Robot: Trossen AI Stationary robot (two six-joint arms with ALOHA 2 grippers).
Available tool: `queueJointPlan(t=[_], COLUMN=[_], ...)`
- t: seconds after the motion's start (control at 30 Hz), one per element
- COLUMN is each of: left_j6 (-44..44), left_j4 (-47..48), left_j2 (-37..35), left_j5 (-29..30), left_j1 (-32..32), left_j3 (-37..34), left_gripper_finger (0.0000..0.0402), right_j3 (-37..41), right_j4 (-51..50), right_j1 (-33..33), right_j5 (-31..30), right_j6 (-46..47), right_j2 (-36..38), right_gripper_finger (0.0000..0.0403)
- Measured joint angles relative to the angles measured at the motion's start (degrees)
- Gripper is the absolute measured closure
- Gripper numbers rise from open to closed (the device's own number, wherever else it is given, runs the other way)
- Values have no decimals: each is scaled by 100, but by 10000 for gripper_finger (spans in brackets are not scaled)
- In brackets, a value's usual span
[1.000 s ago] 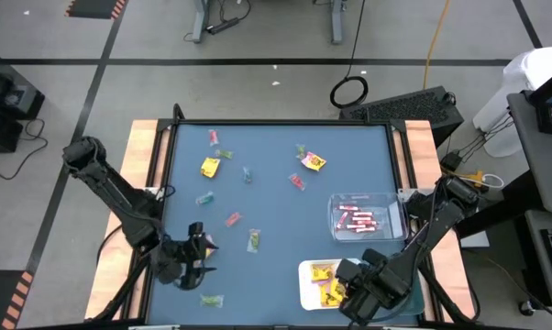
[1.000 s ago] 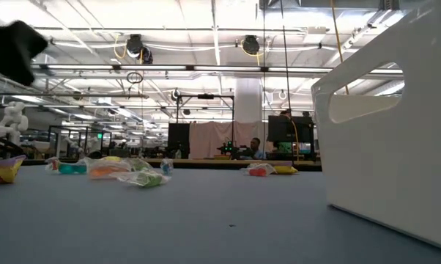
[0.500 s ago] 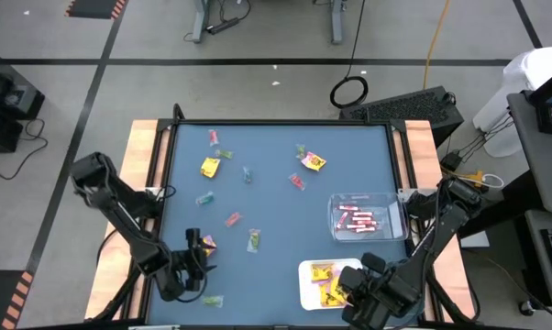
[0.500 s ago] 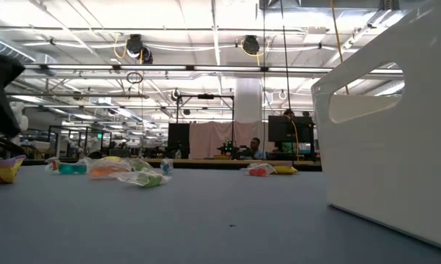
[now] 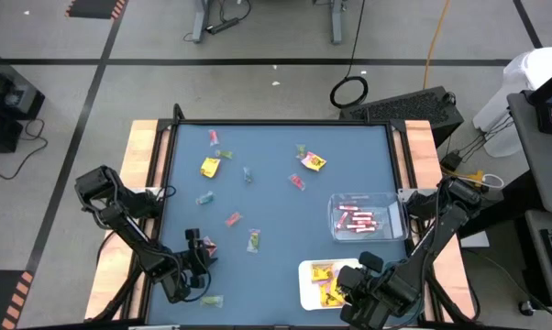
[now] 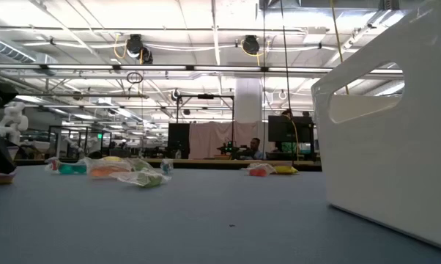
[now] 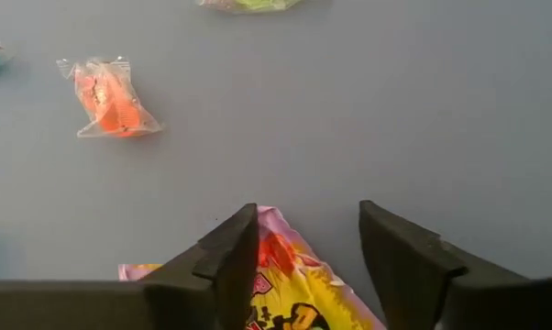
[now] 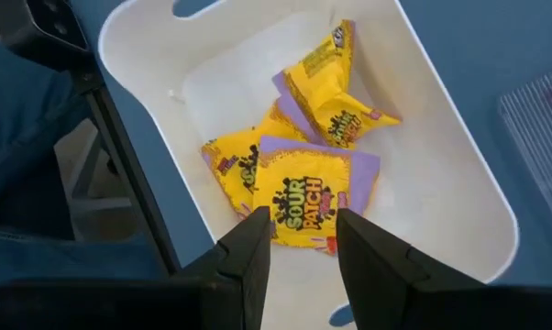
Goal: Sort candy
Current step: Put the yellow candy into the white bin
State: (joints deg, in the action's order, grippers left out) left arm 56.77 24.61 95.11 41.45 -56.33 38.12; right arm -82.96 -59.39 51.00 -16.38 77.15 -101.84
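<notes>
Left gripper (image 7: 308, 252) low at desk (image 5: 276, 197) near edge, jaws half open astride yellow packet (image 7: 290, 293), ready for pinching. Right gripper (image 8: 299, 243) over white tray (image 8: 459, 183), jaws apart, nothing held.

text: "SOUR PATCH" | on: yellow packet (image 8: 311, 203) | in: white tray (image 8: 441, 192)

Bright, even overhead light from ceiling strips (image 6: 206, 33) in low view. Soft faint shadows on table (image 5: 276, 197). Mild glare on white tray (image 8: 441, 192). Near fingers (image 7: 230, 266) blurred in left wrist view; far room hazy in low view.
</notes>
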Motion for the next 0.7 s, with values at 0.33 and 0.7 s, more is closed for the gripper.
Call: queueJointPlan(t=[0.33,0.7], left_j6=[-230,-1398], left_j4=[106,206], left_j2=[75,-328], left_j5=[-23,-85], left_j1=[6,-95], left_j3=[1,549], left_gripper_finger=[372,397], right_j3=[0,0], right_j4=[366,524], right_j1=[9,-32], right_j5=[-12,-332], right_j6=[-170,-513], right_j2=[0,0], right_gripper_finger=[287,287])
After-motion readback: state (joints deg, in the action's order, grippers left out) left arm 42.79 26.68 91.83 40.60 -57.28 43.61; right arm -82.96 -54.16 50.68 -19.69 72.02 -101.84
